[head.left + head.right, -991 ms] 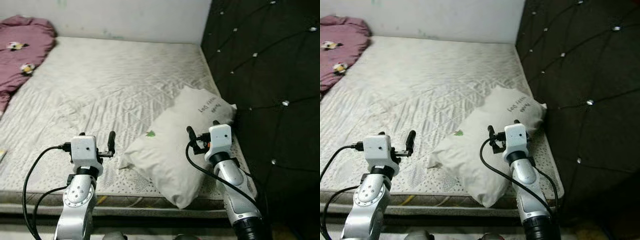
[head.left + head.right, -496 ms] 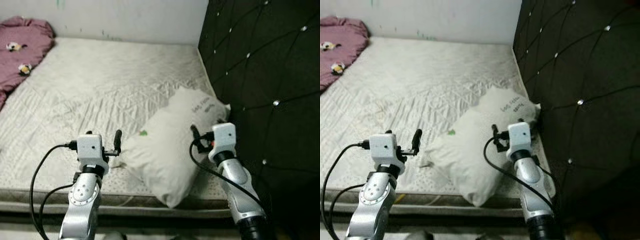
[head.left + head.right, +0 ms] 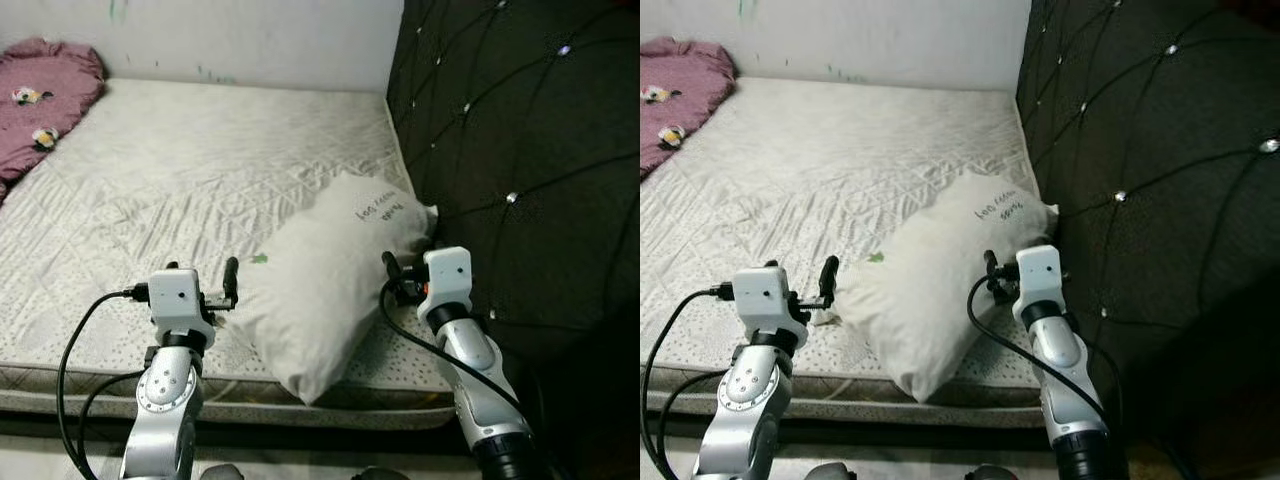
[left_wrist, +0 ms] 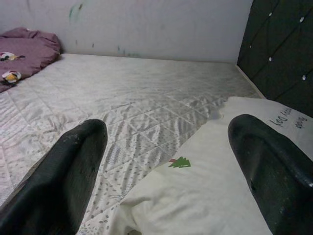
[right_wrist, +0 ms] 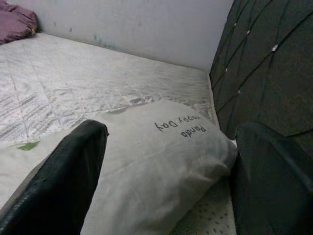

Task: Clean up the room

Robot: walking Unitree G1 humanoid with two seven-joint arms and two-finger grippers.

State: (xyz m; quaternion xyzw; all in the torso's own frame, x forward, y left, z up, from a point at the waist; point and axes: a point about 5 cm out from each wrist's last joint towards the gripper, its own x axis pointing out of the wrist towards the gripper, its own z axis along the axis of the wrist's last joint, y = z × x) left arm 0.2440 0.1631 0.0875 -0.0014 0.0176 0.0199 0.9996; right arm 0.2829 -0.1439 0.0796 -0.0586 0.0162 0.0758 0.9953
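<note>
The left gripper [image 3: 205, 285] and right gripper [image 3: 408, 272] hover spread wide and empty either side of the white pillow [image 3: 325, 280], forearms raised, wrists level. The pillow lies askew at the mattress [image 3: 200, 170] near edge beside the dark headboard [image 3: 500, 130], not yet grasped. Farther off, a maroon blanket [image 3: 40, 90] sits bunched by the wall, so tidying looks barely begun.

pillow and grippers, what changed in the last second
The head camera shifted, closing in on the bed corner. Both arms came slightly nearer the headboard; left gripper and right gripper remain open at the pillow's sides, holding nothing. Pillow, mattress and pink blanket lie unchanged.
</note>
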